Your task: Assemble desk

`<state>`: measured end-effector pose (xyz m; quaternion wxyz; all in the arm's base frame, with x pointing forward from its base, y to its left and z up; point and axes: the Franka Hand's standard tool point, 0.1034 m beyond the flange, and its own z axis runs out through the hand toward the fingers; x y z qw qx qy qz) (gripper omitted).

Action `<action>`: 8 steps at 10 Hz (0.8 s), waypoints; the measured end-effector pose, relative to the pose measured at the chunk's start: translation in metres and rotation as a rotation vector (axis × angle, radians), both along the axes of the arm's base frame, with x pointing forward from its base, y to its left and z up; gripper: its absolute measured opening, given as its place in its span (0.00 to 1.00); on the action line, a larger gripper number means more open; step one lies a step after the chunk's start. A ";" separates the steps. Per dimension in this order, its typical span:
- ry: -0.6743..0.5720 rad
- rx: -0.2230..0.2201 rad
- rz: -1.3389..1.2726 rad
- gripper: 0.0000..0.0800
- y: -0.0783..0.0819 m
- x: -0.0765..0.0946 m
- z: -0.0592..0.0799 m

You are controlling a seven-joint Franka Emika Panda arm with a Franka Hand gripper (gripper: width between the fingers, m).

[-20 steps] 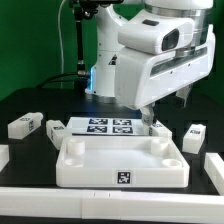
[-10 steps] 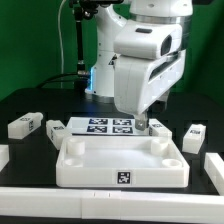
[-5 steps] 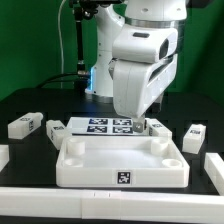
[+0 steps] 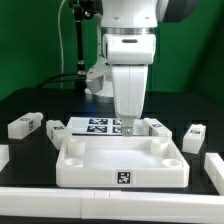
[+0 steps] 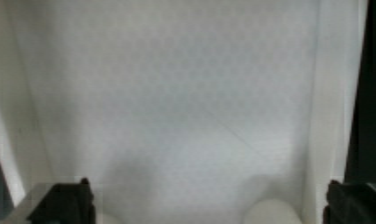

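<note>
The white tabletop (image 4: 120, 160) lies upside down at the front middle, rim up, with a square tag (image 4: 124, 178) on its front edge. White tagged legs lie around it: one at the exterior view's left (image 4: 25, 125), a short one (image 4: 55, 130) beside it, and others at the right (image 4: 193, 135) (image 4: 214, 165). My gripper (image 4: 130, 124) points straight down over the inside of the tabletop. In the wrist view the gripper (image 5: 211, 200) is open, its dark fingertips (image 5: 69, 200) far apart over a plain white surface, with nothing between them.
The marker board (image 4: 100, 126) lies flat behind the tabletop, partly under my arm. Another white part (image 4: 3, 155) sits at the exterior view's far left edge. A white bar (image 4: 100, 205) runs along the front. The table is black.
The arm has swung from a tilted pose on the exterior view's right to upright. The gripper has moved left over the tabletop. The parts have not moved.
</note>
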<state>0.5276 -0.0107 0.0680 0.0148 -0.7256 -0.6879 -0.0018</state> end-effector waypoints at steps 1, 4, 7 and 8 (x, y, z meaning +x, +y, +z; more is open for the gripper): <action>0.000 0.000 -0.001 0.81 -0.001 0.000 0.000; -0.003 0.001 0.012 0.81 -0.002 -0.007 -0.007; 0.013 0.011 0.037 0.81 0.006 -0.040 -0.036; 0.014 0.014 0.035 0.81 0.007 -0.045 -0.046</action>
